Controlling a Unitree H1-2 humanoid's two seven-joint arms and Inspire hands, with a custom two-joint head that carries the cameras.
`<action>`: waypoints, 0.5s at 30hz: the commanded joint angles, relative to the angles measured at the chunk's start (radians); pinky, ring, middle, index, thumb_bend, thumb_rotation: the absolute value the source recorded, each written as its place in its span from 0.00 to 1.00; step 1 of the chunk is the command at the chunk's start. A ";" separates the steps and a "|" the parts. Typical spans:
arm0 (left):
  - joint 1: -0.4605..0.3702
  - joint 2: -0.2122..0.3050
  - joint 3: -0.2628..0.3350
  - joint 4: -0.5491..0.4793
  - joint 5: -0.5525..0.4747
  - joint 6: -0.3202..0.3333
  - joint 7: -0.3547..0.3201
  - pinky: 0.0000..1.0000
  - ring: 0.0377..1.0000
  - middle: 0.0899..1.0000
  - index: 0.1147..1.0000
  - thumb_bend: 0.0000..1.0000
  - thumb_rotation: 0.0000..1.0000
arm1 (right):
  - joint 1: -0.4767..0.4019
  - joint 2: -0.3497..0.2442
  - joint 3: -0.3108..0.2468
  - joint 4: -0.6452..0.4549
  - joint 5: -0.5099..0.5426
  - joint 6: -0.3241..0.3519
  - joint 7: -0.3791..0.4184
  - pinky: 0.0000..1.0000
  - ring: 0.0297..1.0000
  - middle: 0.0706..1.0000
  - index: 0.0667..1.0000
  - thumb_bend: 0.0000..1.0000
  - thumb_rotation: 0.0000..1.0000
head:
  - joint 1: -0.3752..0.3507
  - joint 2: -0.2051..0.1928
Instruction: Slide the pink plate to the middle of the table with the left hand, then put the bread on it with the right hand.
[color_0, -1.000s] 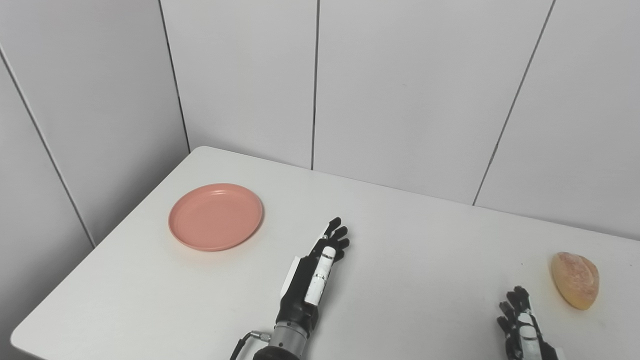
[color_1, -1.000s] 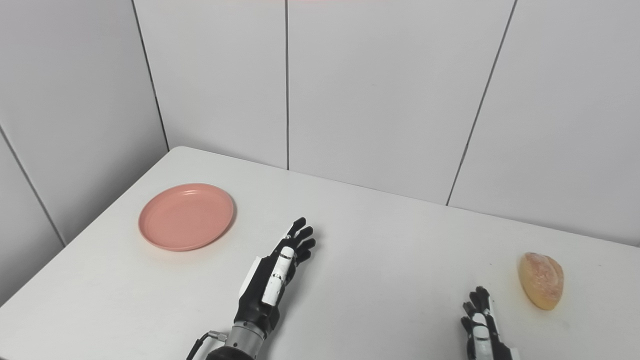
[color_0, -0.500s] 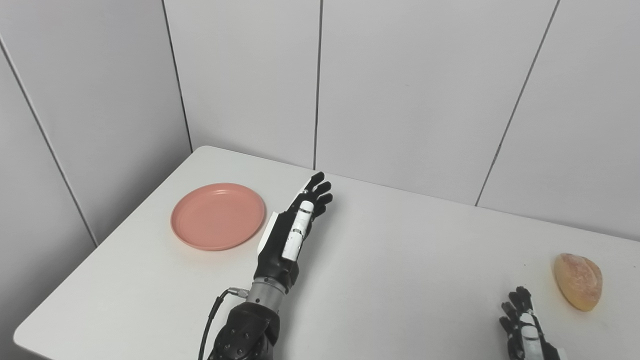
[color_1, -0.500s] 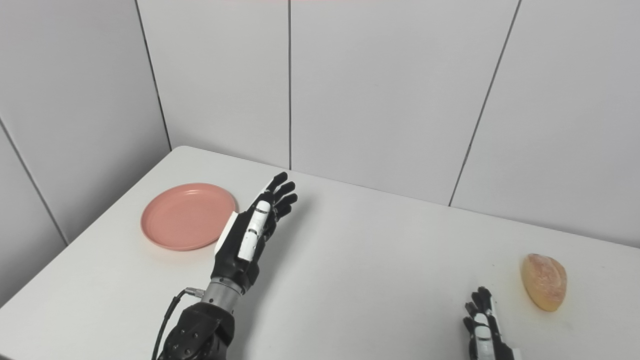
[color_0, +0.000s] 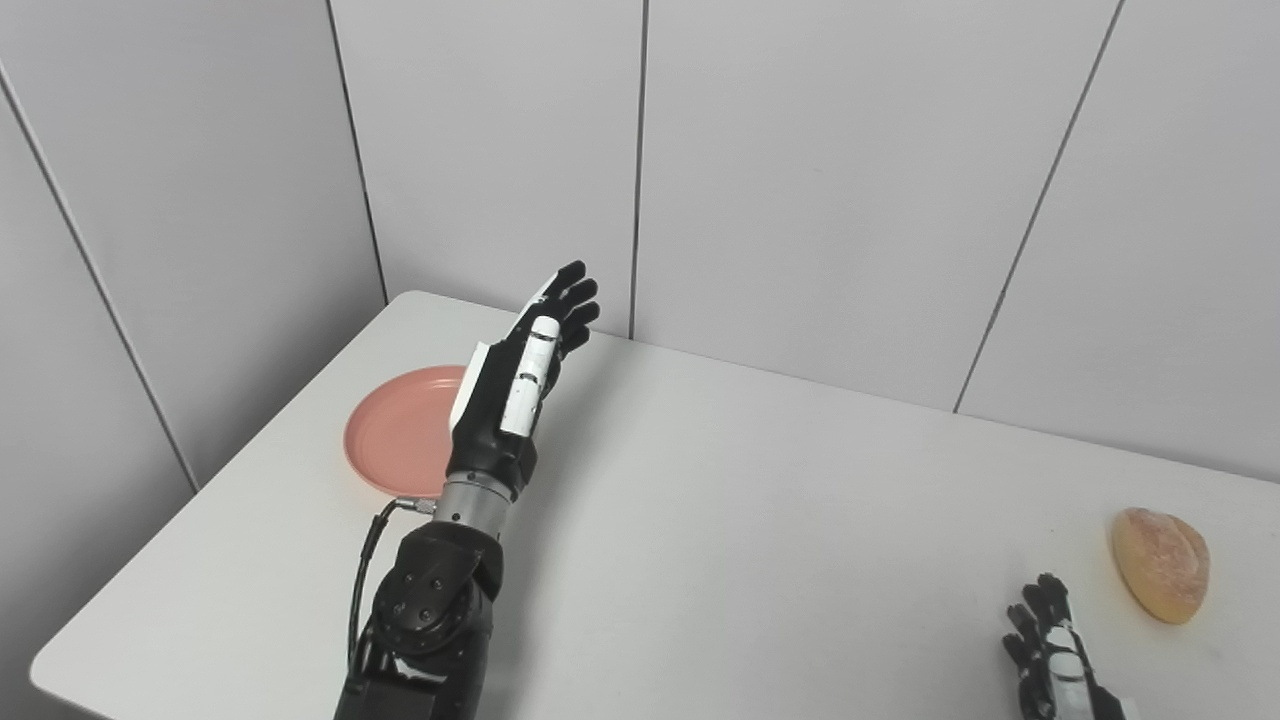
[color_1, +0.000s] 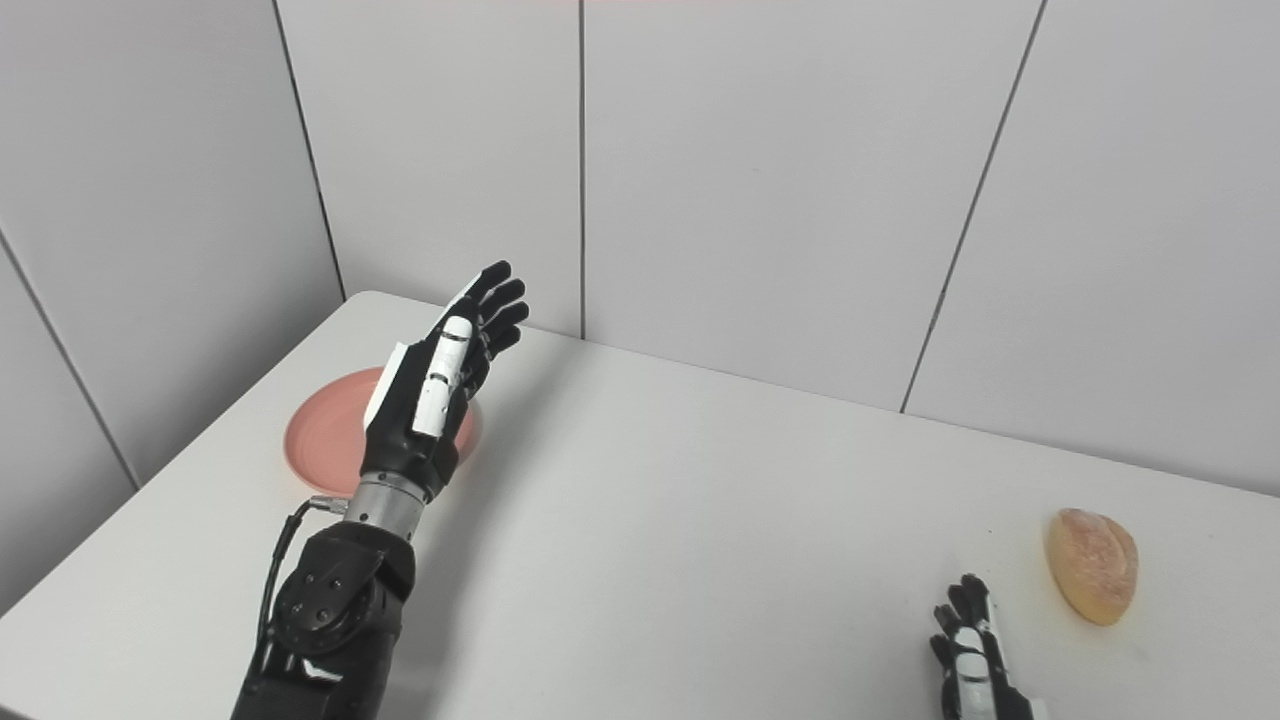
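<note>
The pink plate (color_0: 392, 440) lies flat on the white table (color_0: 760, 500) at the far left, its right half hidden behind my left hand. My left hand (color_0: 515, 385) is raised above the plate's right side, fingers straight and apart, holding nothing. The bread (color_0: 1158, 562), a tan oval loaf, rests near the table's right edge. My right hand (color_0: 1050, 650) sits low at the bottom right, just left of and nearer than the bread, fingers extended and apart, touching nothing.
Grey wall panels stand close behind the table and along its left side, meeting at the far left corner (color_0: 385, 295). The table's left edge (color_0: 200, 490) runs just beyond the plate.
My left hand has risen and swung left and away from me, from the table's middle to above the plate's right side. The right hand, plate and bread have stayed put.
</note>
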 joint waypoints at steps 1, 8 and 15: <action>-0.055 0.028 0.012 -0.013 0.002 -0.002 0.011 0.87 0.86 0.88 0.85 0.41 1.00 | -0.014 -0.005 -0.003 -0.024 0.001 -0.025 0.004 0.99 0.98 1.00 1.00 0.09 1.00 | 0.007 -0.003; -0.094 0.098 0.042 0.001 0.003 0.043 0.012 0.89 0.89 0.88 0.85 0.43 1.00 | -0.010 -0.006 -0.005 -0.037 0.014 0.002 0.009 1.00 1.00 1.00 1.00 0.12 1.00 | 0.017 -0.005; -0.126 0.156 0.089 0.068 -0.012 0.040 0.011 0.87 0.87 0.86 0.84 0.42 1.00 | -0.010 -0.009 -0.006 -0.043 0.017 0.014 0.008 1.00 1.00 1.00 1.00 0.11 1.00 | 0.027 -0.006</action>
